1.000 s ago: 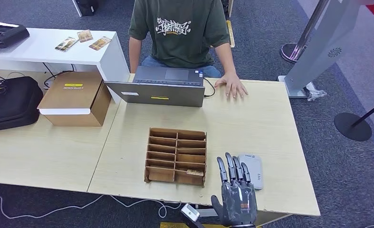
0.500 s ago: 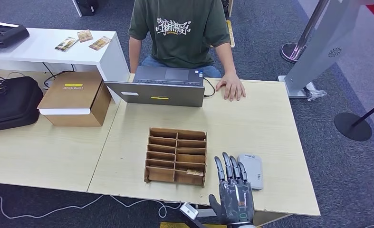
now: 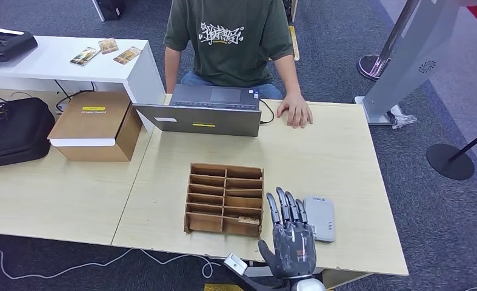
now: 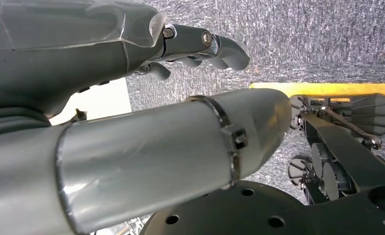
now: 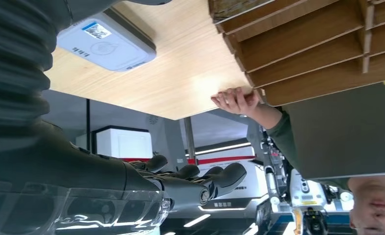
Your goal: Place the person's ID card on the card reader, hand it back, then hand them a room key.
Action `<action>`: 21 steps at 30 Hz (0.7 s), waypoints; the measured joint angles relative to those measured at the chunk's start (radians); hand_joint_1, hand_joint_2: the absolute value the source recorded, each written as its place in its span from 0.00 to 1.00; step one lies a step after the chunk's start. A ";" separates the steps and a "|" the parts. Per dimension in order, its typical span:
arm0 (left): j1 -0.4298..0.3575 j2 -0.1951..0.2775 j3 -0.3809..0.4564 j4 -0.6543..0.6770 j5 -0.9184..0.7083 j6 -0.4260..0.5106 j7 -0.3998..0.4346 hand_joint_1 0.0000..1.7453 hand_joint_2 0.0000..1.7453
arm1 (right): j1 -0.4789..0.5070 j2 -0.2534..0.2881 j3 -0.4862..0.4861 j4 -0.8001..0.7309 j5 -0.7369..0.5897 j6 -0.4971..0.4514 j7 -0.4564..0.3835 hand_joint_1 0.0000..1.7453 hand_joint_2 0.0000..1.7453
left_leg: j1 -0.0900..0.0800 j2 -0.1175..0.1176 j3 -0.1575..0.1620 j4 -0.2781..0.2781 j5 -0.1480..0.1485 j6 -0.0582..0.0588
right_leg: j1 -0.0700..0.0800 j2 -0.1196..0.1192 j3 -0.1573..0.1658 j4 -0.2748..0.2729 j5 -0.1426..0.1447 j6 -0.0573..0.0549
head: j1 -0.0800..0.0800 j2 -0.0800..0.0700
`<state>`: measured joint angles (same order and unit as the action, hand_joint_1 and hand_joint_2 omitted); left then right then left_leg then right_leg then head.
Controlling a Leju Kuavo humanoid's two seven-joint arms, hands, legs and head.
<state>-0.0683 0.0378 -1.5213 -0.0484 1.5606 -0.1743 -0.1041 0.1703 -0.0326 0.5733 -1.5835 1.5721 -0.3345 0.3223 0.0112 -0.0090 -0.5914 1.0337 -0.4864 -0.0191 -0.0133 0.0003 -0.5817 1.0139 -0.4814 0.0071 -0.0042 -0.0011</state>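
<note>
The grey card reader (image 3: 319, 218) lies flat near the table's front edge, right of a wooden slotted organizer (image 3: 225, 199). A small card (image 3: 248, 220) sits in the organizer's front right slot. My right hand (image 3: 290, 239) hovers over the front edge between organizer and reader, fingers straight and apart, holding nothing. In the right wrist view the reader (image 5: 107, 44) and the organizer (image 5: 317, 44) appear above my fingers (image 5: 195, 182). The person's hand (image 3: 295, 112) rests flat on the far side of the table. My left hand (image 4: 131, 44) hangs beside my body, empty, fingers loosely extended.
A half-open laptop (image 3: 206, 112) stands at the table's far edge in front of the seated person (image 3: 228, 39). A cardboard box (image 3: 96, 124) and a black bag (image 3: 11, 130) lie on the left table. Stanchion bases (image 3: 449, 160) stand on the carpet to the right.
My right hand has drifted left and a little forward, now closer to the organizer. The person's hand has pulled in slightly on the table.
</note>
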 joint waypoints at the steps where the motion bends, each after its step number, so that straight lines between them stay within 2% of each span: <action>1: 0.000 0.000 0.000 0.000 0.002 0.000 0.000 0.00 0.00 | -0.006 0.012 -0.009 0.009 0.000 0.000 -0.020 0.00 1.00 | 0.000 0.000 0.000 0.000 0.000 0.000 | 0.000 0.000 0.000 0.000 0.000 0.000 | 0.000 0.000; 4: 0.000 0.000 0.000 0.000 0.005 0.000 0.000 0.00 0.00 | -0.022 0.050 -0.032 0.036 0.001 0.000 -0.064 0.00 1.00 | 0.000 0.000 0.000 0.000 0.000 0.000 | 0.000 0.000 0.000 0.000 0.000 0.000 | 0.000 0.000; 8: 0.000 0.000 0.000 0.000 0.007 0.000 0.001 0.00 0.00 | -0.038 0.080 -0.053 0.075 0.001 -0.003 -0.080 0.00 1.00 | 0.000 0.000 0.000 0.000 0.000 0.000 | 0.000 0.000 0.000 0.000 0.000 0.000 | 0.000 0.000; 17: -0.001 0.000 0.000 0.000 0.010 0.001 0.010 0.00 0.00 | -0.061 0.107 -0.081 0.141 0.001 0.001 -0.082 0.00 1.00 | 0.000 0.000 0.000 0.000 0.000 0.000 | 0.000 0.000 0.000 0.000 0.000 0.000 | 0.000 0.000; 21: -0.001 0.000 0.000 0.000 0.010 0.000 0.011 0.00 0.00 | -0.069 0.106 -0.074 0.155 0.001 0.036 -0.047 0.00 1.00 | 0.000 0.000 0.000 0.000 0.000 0.000 | 0.000 0.000 0.000 0.000 0.000 0.000 | 0.000 0.000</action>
<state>-0.0694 0.0374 -1.5213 -0.0484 1.5705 -0.1740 -0.0932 0.1010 0.0736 0.4992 -1.4283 1.5728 -0.2987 0.2753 0.0112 -0.0091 -0.5914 1.0337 -0.4864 -0.0191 -0.0133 0.0002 -0.5816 1.0139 -0.4814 0.0071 -0.0041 -0.0011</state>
